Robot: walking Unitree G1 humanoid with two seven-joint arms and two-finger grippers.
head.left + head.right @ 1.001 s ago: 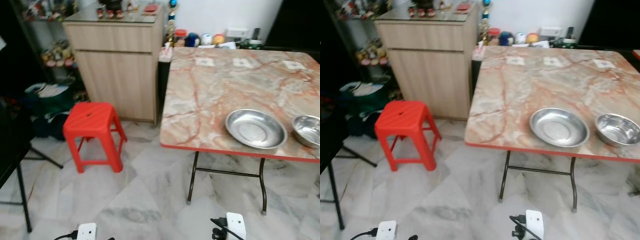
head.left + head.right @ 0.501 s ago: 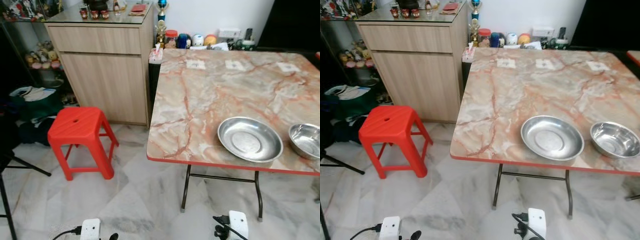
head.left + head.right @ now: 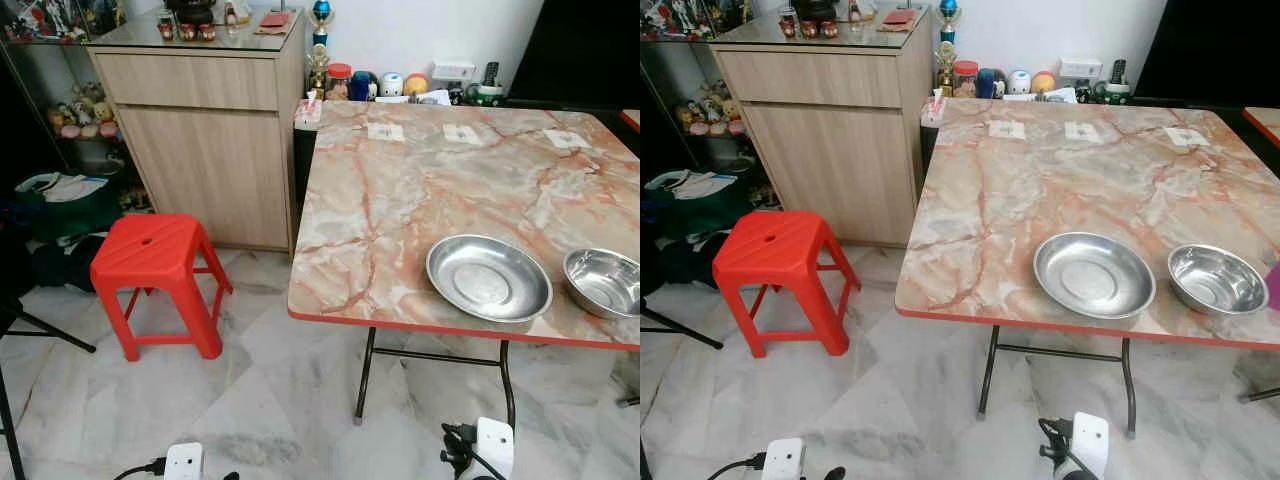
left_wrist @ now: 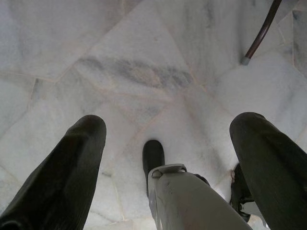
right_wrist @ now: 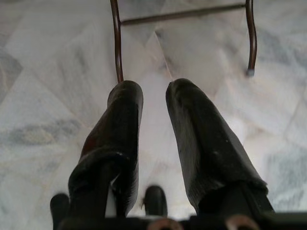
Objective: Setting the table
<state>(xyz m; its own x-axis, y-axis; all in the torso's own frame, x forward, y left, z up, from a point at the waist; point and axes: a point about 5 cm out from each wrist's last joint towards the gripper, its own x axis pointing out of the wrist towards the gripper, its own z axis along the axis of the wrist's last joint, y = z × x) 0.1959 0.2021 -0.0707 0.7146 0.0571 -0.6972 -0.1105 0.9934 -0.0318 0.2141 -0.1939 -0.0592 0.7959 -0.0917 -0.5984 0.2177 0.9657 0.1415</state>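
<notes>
This was a home dining corner: a marble-patterned folding table (image 3: 440, 200) stood ahead of the lowered grippers, a red plastic stool (image 3: 155, 265) and wooden cabinet (image 3: 205, 130) beyond, on marble floor tiles (image 3: 250, 400).

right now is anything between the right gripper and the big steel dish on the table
Yes: the right gripper hangs low over the floor, below the table edge. The big steel dish sits on top near that edge, so the tabletop itself is between them.
</notes>
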